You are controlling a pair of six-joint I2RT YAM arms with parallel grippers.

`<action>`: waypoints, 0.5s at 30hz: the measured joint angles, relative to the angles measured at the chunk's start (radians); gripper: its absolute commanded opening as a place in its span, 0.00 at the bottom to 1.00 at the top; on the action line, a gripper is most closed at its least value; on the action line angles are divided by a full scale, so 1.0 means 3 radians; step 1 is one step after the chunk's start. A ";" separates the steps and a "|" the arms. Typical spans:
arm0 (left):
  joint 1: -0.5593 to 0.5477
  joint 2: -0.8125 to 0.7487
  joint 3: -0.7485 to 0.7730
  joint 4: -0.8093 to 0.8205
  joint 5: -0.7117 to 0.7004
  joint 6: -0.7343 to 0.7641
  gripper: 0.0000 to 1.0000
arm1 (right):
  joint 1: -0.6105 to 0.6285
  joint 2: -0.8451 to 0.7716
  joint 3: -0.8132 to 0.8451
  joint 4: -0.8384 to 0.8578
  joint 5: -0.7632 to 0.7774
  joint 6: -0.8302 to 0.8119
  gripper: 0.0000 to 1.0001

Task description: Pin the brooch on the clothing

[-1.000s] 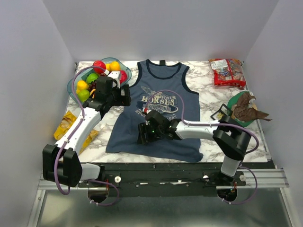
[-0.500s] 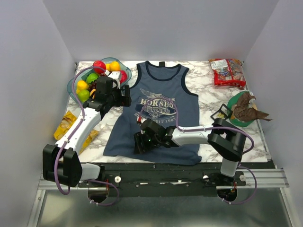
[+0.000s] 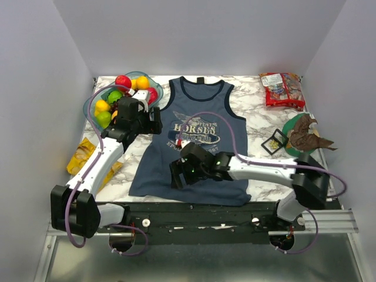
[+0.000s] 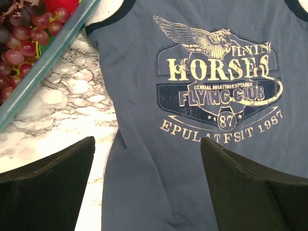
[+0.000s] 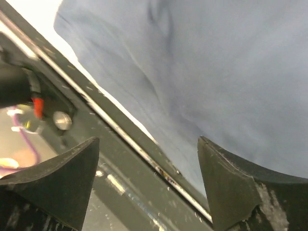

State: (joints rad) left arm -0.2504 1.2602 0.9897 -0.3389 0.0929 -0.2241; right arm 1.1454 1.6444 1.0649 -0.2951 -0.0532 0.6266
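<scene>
The left gripper [image 4: 147, 144] hung with its black fingers spread wide and nothing between them. One finger was over the white marble tabletop [image 4: 72, 101] and the other over the slate-blue sleeveless tank top [image 4: 144, 96], just below its pale "HORSES" print [image 4: 216, 72]. The right gripper [image 5: 148, 142], fingers likewise parted and empty, hovered at the tank top's near hem, where the cloth met the dark metal front rail [image 5: 110, 159].

The tank top lay flat, neck away from the arms. A clear bowl of coloured fruit [image 3: 94, 103] sat just beside its left armhole. A small black-framed square box [image 3: 274, 143] lay well off its right side, and a red snack packet [image 3: 282, 88] beyond its right shoulder. The gold brooch could not be made out in any view.
</scene>
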 measured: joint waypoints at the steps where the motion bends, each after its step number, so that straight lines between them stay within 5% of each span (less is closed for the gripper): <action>1: 0.0000 -0.0046 -0.0024 0.0003 -0.0009 0.0000 0.99 | 0.0000 -0.0170 0.0015 -0.0045 0.0053 -0.0020 1.00; 8: 0.0000 -0.0238 0.0050 0.0039 -0.0024 -0.0038 0.99 | -0.0163 -0.1219 0.0182 -0.0488 0.0721 -0.0292 1.00; 15: 0.0004 -0.0256 0.0449 0.0116 -0.0029 -0.0120 0.99 | -0.1460 -0.1795 -0.0027 -0.0674 0.0814 -0.0568 1.00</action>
State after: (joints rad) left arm -0.2493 1.1835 1.1244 -0.3042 0.0841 -0.2600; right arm 0.7074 1.1057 1.0569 -0.4973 0.1909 0.4561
